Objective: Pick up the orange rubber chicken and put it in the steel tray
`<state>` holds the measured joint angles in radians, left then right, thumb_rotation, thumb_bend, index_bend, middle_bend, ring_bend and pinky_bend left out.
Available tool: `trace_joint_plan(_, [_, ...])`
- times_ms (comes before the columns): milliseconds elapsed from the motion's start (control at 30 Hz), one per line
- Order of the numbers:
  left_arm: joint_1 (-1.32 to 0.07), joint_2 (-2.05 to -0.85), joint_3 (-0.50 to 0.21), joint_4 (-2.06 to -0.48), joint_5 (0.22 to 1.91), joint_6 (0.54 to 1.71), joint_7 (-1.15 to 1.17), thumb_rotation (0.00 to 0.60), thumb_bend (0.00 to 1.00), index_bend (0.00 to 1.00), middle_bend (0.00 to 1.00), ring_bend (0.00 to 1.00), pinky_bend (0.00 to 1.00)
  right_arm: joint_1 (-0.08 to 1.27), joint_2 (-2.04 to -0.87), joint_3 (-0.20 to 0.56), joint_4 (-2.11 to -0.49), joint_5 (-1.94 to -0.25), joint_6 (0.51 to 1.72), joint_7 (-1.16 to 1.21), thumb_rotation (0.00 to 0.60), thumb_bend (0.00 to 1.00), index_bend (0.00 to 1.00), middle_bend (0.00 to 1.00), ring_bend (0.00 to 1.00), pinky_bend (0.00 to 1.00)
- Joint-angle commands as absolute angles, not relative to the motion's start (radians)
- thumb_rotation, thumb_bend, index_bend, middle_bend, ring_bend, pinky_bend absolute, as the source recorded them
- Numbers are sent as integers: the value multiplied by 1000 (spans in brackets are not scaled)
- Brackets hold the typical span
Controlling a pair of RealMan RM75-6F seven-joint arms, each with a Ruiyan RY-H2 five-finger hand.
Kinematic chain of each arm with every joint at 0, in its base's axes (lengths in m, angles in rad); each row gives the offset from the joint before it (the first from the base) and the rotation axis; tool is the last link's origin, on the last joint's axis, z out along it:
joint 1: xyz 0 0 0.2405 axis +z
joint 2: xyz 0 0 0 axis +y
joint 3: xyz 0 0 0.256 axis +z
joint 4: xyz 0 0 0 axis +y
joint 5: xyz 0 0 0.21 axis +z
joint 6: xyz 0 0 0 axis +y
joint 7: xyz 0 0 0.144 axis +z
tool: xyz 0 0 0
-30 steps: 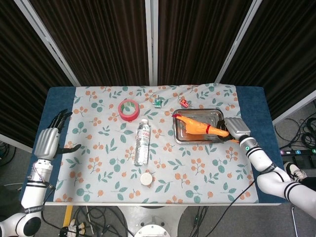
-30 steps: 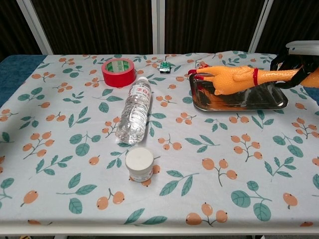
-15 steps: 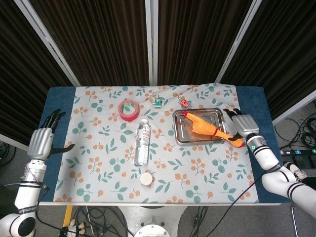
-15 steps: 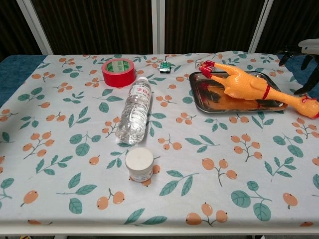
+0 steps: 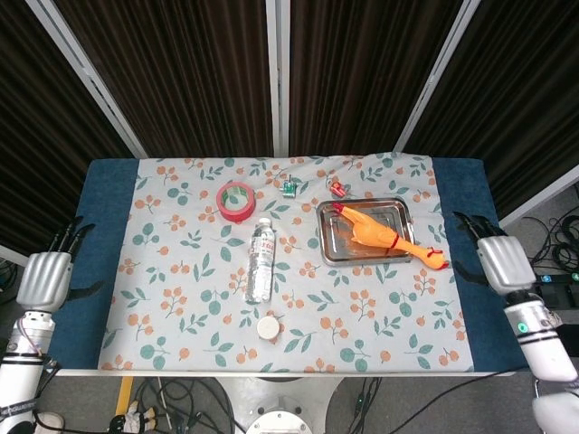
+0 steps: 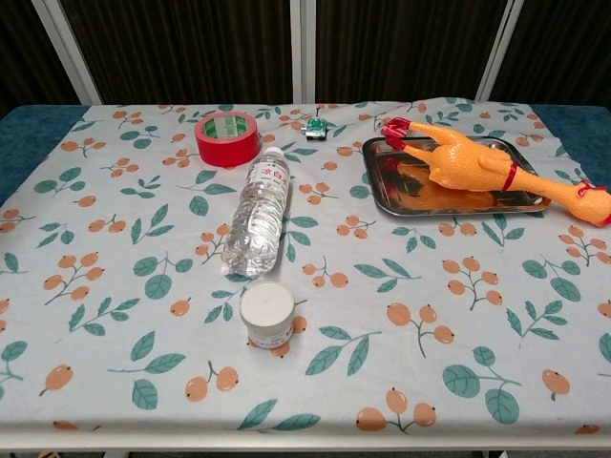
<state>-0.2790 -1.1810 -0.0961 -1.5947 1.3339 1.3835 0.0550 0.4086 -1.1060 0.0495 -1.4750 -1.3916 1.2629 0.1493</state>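
A table covered in a cloth [image 5: 181,298] printed with leaves and orange berries is shown from above and from chest height. The orange rubber chicken [image 5: 380,237] is laid diagonally in the steel tray [image 5: 395,207] on the right half of the table. Its body and one red-tipped end are inside the tray, while the long thin part is draped over the tray's near-right rim, so that the other red-tipped end is resting on the cloth just outside. The chicken is longer than the tray, which is the likely reason for the overhang. The placement is judged to be essentially complete.

Nothing is being held. The right hand [image 5: 500,261] is seen off the table's right edge, well apart from the tray, with its fingers released and spread. The left hand [image 5: 42,278] is seen beyond the left edge; its fingers appear loosely extended and empty, though this is hard to confirm at that size. Neither hand is caught in the chest view.

Untouched on the cloth are a red tape roll [image 5: 237,200], a clear water bottle [image 5: 261,260] lying on its side, a small white jar [image 5: 269,327], and two small clips [image 5: 289,188] near the far edge.
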Motion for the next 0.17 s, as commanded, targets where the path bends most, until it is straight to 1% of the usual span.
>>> trace_joint_plan(33, [-239, -1196, -67, -1574, 1368, 1438, 106, 600, 89, 191, 154, 132, 287, 246, -1075, -20, -1526, -1514, 1473, 167, 600, 274, 91, 216, 89, 295])
trace_joint_plan(167, [-197, -1196, -38, -1599, 1384, 1477, 145, 600, 89, 191, 154, 132, 283, 170, -1096, -44, -1521, -1550, 1568, 167, 600, 276, 92, 200, 77, 284])
